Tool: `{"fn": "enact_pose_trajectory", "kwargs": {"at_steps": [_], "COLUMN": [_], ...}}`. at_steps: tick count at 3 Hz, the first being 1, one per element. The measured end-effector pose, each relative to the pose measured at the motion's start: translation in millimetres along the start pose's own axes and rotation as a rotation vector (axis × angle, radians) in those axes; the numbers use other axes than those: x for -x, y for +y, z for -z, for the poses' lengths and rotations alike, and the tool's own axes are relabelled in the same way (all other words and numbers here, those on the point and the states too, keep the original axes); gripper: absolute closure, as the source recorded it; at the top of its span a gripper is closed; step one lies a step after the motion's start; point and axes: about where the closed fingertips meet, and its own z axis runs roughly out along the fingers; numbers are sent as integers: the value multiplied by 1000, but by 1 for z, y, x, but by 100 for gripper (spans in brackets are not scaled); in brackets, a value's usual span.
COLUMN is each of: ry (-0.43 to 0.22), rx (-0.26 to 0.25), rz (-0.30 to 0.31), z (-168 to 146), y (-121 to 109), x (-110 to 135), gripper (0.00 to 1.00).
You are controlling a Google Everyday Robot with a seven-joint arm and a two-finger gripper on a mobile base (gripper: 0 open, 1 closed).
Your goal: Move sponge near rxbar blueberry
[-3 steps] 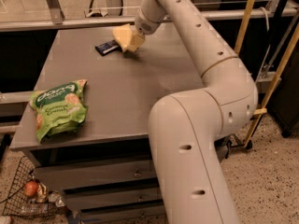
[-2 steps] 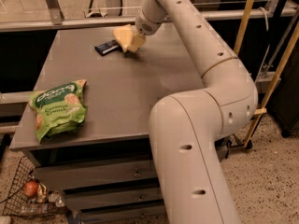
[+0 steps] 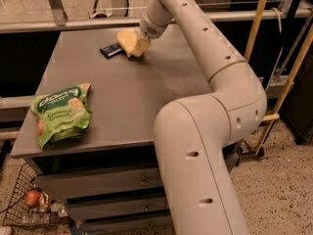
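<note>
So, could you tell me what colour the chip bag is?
The chip bag is green, camera view; gripper at the sponge.

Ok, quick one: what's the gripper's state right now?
Gripper: at the sponge, beside the rxbar blueberry at the far end of the table; whether it grips the sponge cannot be told.

Cream gripper (image 3: 139, 43) on pale-yellow sponge (image 3: 126, 39)

The gripper (image 3: 140, 42) is at the sponge (image 3: 127, 39), at the far end of the table (image 3: 146, 97). Just left of the sponge lies the rxbar blueberry (image 3: 110, 50); the arm (image 3: 210, 48) blocks the sponge's right side. In front of the sponge the tabletop is bare, and the chip bag (image 3: 61, 112) lies well apart at front left.
</note>
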Motion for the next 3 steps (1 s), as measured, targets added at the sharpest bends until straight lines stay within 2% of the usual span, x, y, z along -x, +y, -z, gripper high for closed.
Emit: {"fn": "enact_pose_trajectory", "kwargs": {"at_steps": [1, 2, 3], "ry": [1, 2, -10], "rx": [5, 10, 9], "rz": [0, 0, -10], "z": [-5, -9, 1], "y": [1, 2, 1], "x": [0, 0, -4], "gripper": [12, 0, 0]}}
